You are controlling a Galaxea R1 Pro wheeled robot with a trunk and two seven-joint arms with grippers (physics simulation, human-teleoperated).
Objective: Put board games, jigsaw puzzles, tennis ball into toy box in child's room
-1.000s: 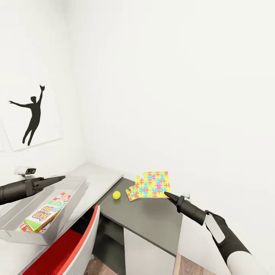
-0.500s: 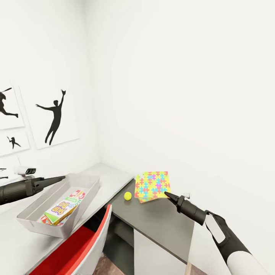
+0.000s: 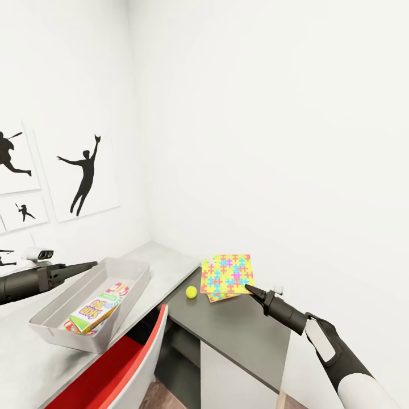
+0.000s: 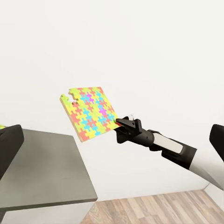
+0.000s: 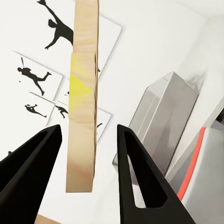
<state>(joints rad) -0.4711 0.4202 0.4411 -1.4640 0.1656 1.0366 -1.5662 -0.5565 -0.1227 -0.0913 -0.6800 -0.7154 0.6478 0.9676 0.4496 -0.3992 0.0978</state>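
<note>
Your right gripper (image 3: 248, 289) held one of the jigsaw puzzles (image 3: 226, 274) pinched edge-on between its fingers, lifted clear of the counter (image 3: 238, 326). More than one board game (image 3: 96, 307) already lay in the toy box (image 3: 54, 331). The tennis ball (image 3: 191, 292) remained on the counter. Your left gripper (image 3: 91, 264) had its fingers spread.

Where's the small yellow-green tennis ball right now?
In the head view, the small yellow-green tennis ball sits on the dark grey lower table section, just left of the colourful jigsaw puzzle sheet at the right gripper.
</note>
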